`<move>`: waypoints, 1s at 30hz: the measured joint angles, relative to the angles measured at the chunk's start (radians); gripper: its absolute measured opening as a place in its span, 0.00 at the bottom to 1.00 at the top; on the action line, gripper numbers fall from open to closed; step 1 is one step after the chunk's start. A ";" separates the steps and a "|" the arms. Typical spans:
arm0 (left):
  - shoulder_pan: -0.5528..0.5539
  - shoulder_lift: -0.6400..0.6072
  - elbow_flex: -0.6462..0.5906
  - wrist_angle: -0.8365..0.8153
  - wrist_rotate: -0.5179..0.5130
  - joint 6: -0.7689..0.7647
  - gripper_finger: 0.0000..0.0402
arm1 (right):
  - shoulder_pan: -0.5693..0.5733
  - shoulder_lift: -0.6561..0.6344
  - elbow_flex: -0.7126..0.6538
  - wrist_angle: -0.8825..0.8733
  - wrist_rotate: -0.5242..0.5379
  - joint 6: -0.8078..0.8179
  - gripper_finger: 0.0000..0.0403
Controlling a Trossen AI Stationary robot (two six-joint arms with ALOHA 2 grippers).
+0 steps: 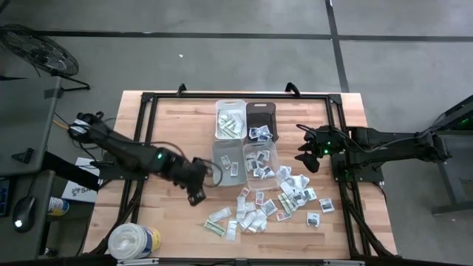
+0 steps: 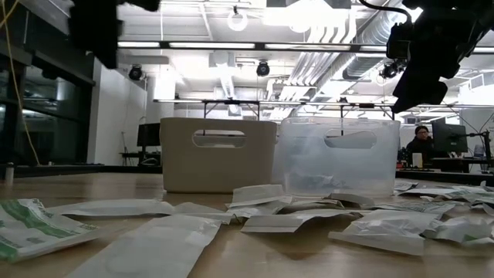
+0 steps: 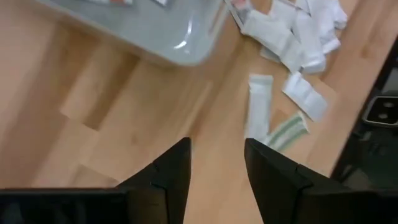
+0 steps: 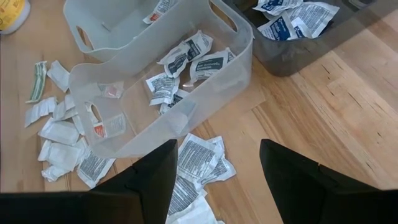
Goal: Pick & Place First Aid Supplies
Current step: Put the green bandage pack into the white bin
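Observation:
The first aid supplies [image 1: 277, 203] are small flat paper packets lying loose on the wooden table in front of four small bins; more lie inside the bins. My left gripper [image 1: 197, 196] hangs open above bare wood left of the pile, at the near corner of the grey bin [image 3: 174, 37]. Nothing is between its fingers [image 3: 177, 168]. Beyond them lie a long white packet [image 3: 258, 106] and a green-striped one [image 3: 287, 130]. My right gripper [image 1: 307, 161] waits open to the right of the bins, above several printed packets [image 4: 199, 158].
The four bins stand together at mid-table: a clear one [image 1: 230, 118] and a dark one [image 1: 261, 120] behind, a grey one [image 1: 228, 162] and a clear one [image 4: 186, 62] in front. A big white round tub [image 1: 133, 241] stands at the near left corner.

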 joint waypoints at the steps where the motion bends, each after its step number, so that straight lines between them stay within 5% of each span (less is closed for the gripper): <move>1: -0.026 0.000 -0.005 0.008 -0.012 -0.039 0.37 | 0.000 0.000 0.000 0.000 0.000 0.000 0.55; 14: -0.259 0.000 -0.314 0.572 -0.131 -0.469 0.37 | 0.000 0.000 0.000 0.008 0.003 -0.004 0.55; 30: -0.273 0.149 -0.359 0.764 -0.026 -0.630 0.37 | 0.000 0.000 0.000 0.008 0.005 -0.001 0.55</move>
